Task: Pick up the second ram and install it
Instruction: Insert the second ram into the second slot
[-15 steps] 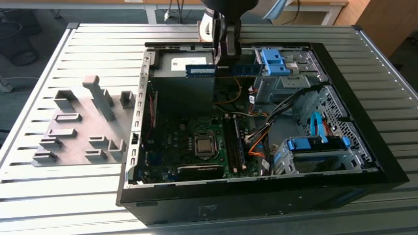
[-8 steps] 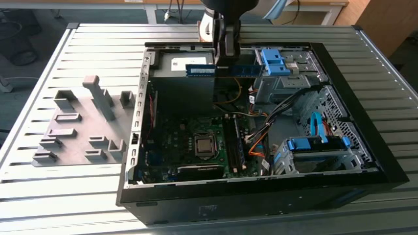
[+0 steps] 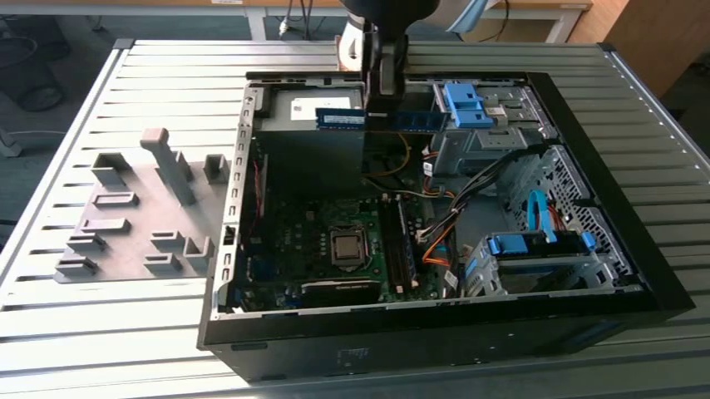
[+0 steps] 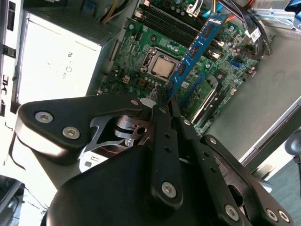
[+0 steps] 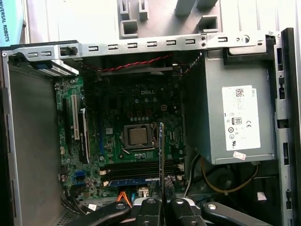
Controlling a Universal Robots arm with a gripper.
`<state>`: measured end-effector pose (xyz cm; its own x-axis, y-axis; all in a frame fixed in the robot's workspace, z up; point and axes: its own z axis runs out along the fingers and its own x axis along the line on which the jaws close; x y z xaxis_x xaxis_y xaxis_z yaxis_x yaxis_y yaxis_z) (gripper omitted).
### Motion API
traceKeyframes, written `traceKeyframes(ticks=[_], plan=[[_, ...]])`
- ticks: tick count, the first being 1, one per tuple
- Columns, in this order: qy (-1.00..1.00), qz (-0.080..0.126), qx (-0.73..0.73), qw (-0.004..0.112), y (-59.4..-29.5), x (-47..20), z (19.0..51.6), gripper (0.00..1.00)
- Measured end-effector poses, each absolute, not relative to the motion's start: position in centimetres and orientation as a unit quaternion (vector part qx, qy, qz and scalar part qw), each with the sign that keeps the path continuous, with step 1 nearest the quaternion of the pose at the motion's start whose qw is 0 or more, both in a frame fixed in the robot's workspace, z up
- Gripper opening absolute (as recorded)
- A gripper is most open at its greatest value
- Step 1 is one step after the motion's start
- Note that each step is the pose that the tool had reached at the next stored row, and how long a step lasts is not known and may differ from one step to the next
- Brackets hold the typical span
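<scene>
Grips the second ram [image 3: 338,119] on edge between the closed fingers of the gripper [image 3: 384,106], upper centre of the exterior view. Holds it level, raised over the open computer case [image 3: 666,274], above the motherboard [image 3: 332,241] and close to the power supply [image 3: 305,154].

table [image 3: 66,349]: grey slatted metal | behind: wooden cabinet [image 3: 657,37], white desk legs [image 3: 258,23] | floor [image 3: 690,104]: grey

An open computer case [image 3: 444,337] lies on a slatted table [image 3: 166,75], grey holder blocks [image 3: 175,170] just beside it.
</scene>
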<state>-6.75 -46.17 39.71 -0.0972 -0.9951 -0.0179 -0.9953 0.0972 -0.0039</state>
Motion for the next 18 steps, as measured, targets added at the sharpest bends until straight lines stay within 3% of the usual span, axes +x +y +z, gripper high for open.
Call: traceKeyframes(ticks=[18], plan=[[0.765, 0.004, -0.644, 0.008, -46.17, -6.75, 39.66, 0.14]])
